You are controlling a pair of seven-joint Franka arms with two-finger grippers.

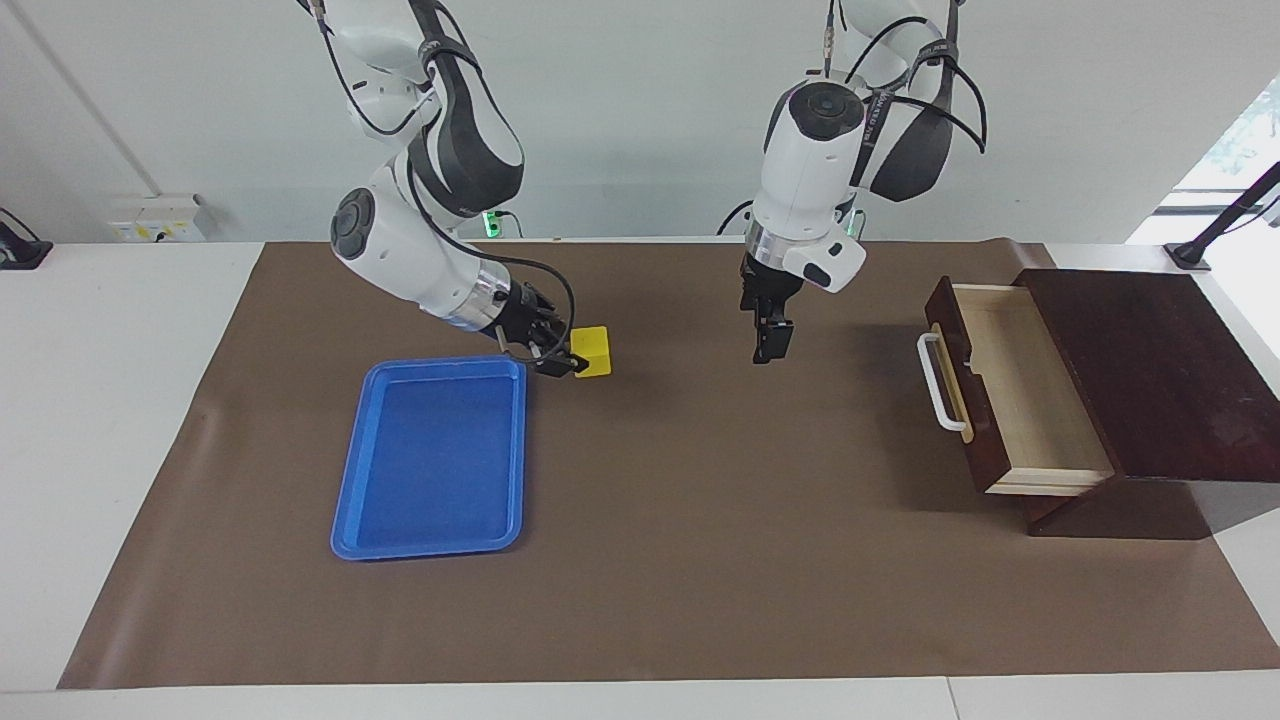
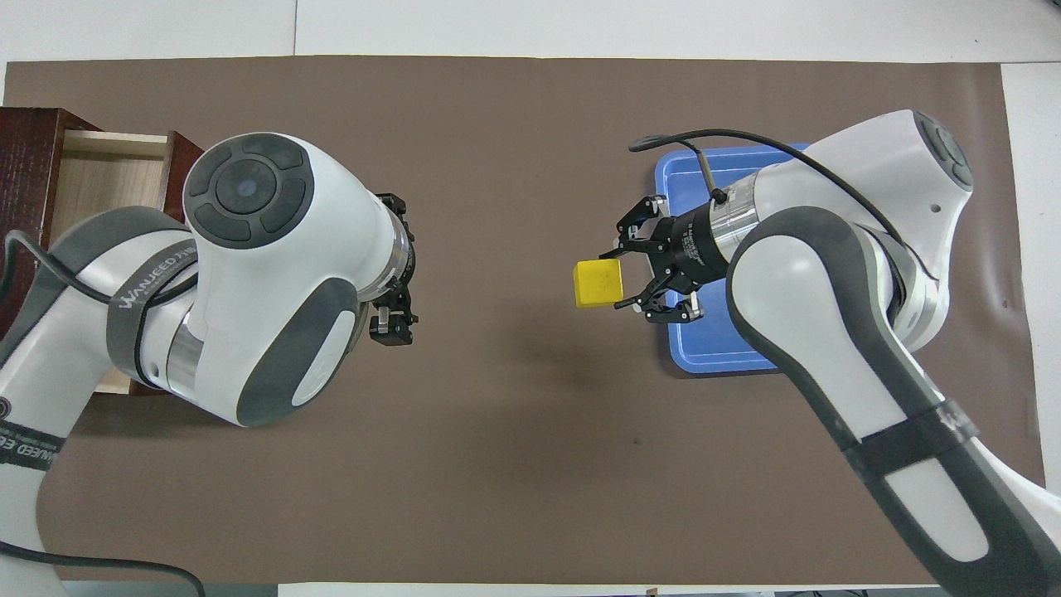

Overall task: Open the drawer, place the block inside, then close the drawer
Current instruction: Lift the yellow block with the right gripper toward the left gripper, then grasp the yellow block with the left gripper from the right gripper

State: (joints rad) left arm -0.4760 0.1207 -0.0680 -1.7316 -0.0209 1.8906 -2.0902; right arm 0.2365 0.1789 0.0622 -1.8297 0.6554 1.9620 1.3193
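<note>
The yellow block (image 1: 593, 352) is held up over the brown mat near the robot-side corner of the blue tray; it also shows in the overhead view (image 2: 598, 283). My right gripper (image 1: 560, 358) is raised and closed on the block, its fingertips (image 2: 623, 249) gripping the block's tray-side edge. The drawer (image 1: 1020, 390) stands pulled open at the left arm's end of the table, its pale inside bare and its white handle (image 1: 938, 380) facing the middle. My left gripper (image 1: 772, 345) hangs open over the mat between block and drawer, holding nothing.
The flat blue tray (image 1: 430, 460) lies on the mat toward the right arm's end, with nothing in it. The dark wooden box (image 1: 1150, 370) holds the drawer. The left arm covers part of the drawer in the overhead view (image 2: 108, 166).
</note>
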